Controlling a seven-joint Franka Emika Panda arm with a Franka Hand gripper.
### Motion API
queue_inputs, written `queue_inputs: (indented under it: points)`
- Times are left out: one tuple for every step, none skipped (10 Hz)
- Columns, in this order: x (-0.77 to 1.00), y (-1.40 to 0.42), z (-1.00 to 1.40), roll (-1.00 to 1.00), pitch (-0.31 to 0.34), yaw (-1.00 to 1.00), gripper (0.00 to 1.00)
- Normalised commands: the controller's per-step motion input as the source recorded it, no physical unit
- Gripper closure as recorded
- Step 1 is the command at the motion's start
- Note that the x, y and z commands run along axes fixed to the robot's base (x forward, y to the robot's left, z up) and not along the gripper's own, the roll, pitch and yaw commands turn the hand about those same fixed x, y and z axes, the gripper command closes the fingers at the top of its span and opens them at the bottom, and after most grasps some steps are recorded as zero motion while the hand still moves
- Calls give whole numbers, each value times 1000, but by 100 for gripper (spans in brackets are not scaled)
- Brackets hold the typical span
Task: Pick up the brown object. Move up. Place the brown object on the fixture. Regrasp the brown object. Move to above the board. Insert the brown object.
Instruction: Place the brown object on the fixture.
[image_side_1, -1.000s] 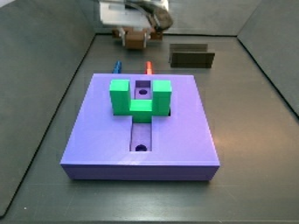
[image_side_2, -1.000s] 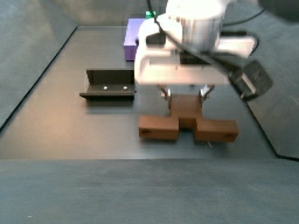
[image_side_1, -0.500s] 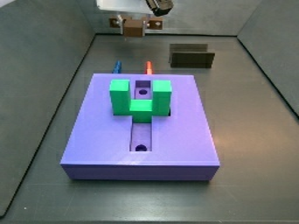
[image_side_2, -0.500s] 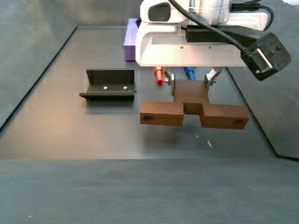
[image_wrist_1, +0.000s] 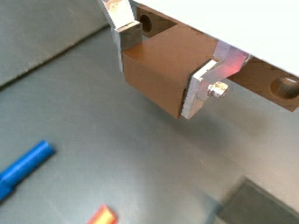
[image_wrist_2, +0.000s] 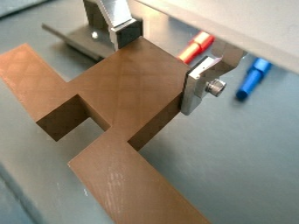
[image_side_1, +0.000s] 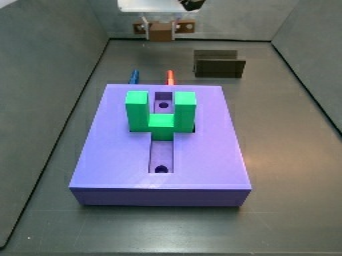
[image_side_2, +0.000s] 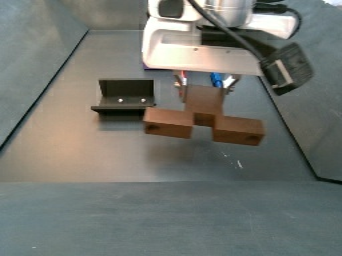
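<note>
In a side view, the small dark open-topped box-like fixture (image_side_2: 122, 98) sits on the grey floor at the left. To its right, well apart, the two-finger gripper (image_side_2: 201, 89) hangs with its flat silver fingers (image_side_2: 185, 92) clamped on the stem of the tan-brown T-shaped brown object (image_side_2: 203, 122), which hangs clear of the floor with its long bar crosswise below the fingers. In a wrist view, the pads press both sides of the brown object (image_wrist_2: 111, 105); an orange peg (image_wrist_2: 194, 45) and a blue peg (image_wrist_2: 253, 77) lie on the floor beyond it. In a side view, the large flat lavender-purple board (image_side_1: 163, 143) carries a green U-shaped block (image_side_1: 162, 108), with the gripper (image_side_1: 159, 28) high behind it, probably above bare floor.
</note>
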Motion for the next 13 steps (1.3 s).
queue_inputs:
  points:
    - [529, -100, 0, -929, -129, -263, 100]
    - [614, -154, 80, -837, -51, -260, 100]
    - [657, -191, 157, -509, 91, -397, 100]
    - [717, -194, 354, -594, 111, -349, 100]
    - [731, -146, 491, -771, 60, -326, 100]
    - [757, -137, 449, -760, 51, -309, 100]
    - [731, -120, 314, -766, 17, -294, 100]
    - [717, -109, 174, -760, 0, -280, 100]
    - [749, -129, 103, -791, 6, -246, 100]
    - [814, -249, 77, -654, 74, -140, 100]
    - [837, -363, 69, -480, 151, -49, 100]
    - [760, -371, 66, -466, 149, 0, 100]
    - [746, -366, 51, -517, 134, -51, 100]
